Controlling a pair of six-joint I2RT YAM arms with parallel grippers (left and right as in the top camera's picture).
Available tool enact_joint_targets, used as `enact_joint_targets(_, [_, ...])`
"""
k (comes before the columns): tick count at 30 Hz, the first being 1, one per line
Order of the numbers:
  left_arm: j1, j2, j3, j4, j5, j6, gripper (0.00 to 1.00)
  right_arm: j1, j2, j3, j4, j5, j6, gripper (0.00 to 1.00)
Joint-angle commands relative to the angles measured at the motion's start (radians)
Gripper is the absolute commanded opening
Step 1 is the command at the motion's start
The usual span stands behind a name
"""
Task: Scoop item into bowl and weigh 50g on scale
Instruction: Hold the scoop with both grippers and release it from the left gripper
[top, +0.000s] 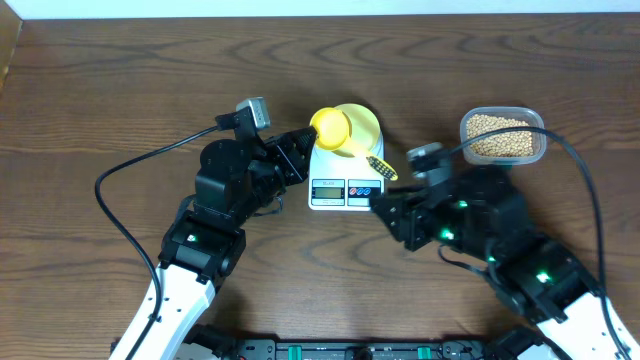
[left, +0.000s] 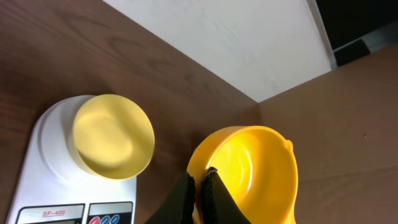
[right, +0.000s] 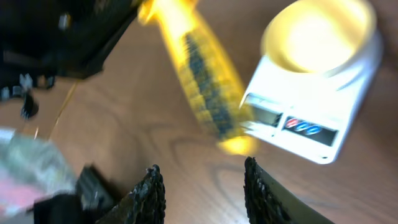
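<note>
Your left arm reaches in from 8 o'clock, its gripper (left: 200, 177) clamped on the yellow scoop's (top: 331, 127) rim at the 9 o'clock edge of the bowl (top: 364, 118), which sits on the scale (top: 340, 188). Your right gripper (right: 202, 180) stands open and empty below the blurred scoop handle. The beans (top: 498, 136) lie in the tub (top: 539, 128) at 2 o'clock, and the scale's display is unreadable.

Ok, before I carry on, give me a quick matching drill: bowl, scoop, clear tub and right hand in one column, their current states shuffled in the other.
1. bowl
2. scoop
3. clear tub
4. right hand

A. open, gripping nothing
B. holds the beans
C. pinched at its rim by the left hand
D. empty, sitting on the scale

Pairs: 1-D, 2-C, 3-B, 4-A.
</note>
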Motion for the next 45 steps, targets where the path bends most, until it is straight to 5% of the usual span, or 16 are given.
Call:
enact_joint_targets(1, [0.002, 0.001, 0.005, 0.019, 0.001, -0.090, 0.07, -0.080, -0.059, 0.029, -0.035, 0.025, 0.012, 0.52])
enact_joint_targets(3, [0.002, 0.002, 0.005, 0.030, 0.001, -0.168, 0.07, -0.112, -0.077, 0.029, -0.024, -0.026, 0.012, 0.59])
enact_joint_targets(6, [0.002, 0.002, 0.005, 0.032, 0.006, -0.291, 0.07, -0.128, -0.072, 0.029, 0.074, -0.121, 0.013, 0.84])
enact_joint_targets(9, [0.001, 0.002, 0.005, 0.035, 0.050, -0.303, 0.07, -0.128, -0.063, 0.029, 0.158, -0.125, 0.054, 0.87])
enact_joint_targets(12, [0.001, 0.002, 0.005, 0.041, 0.075, -0.304, 0.07, -0.128, -0.056, 0.029, 0.219, -0.129, 0.096, 0.74])
enact_joint_targets(16, [0.001, 0.002, 0.005, 0.051, 0.115, -0.329, 0.07, -0.128, -0.033, 0.029, 0.253, -0.129, 0.138, 0.72])
enact_joint_targets(27, [-0.002, 0.002, 0.005, 0.051, 0.163, -0.274, 0.07, -0.128, -0.002, 0.029, 0.322, -0.134, 0.181, 0.40])
enact_joint_targets(45, [0.000, 0.002, 0.005, 0.078, 0.159, -0.095, 0.07, -0.128, -0.002, 0.029, 0.243, -0.193, 0.180, 0.26])
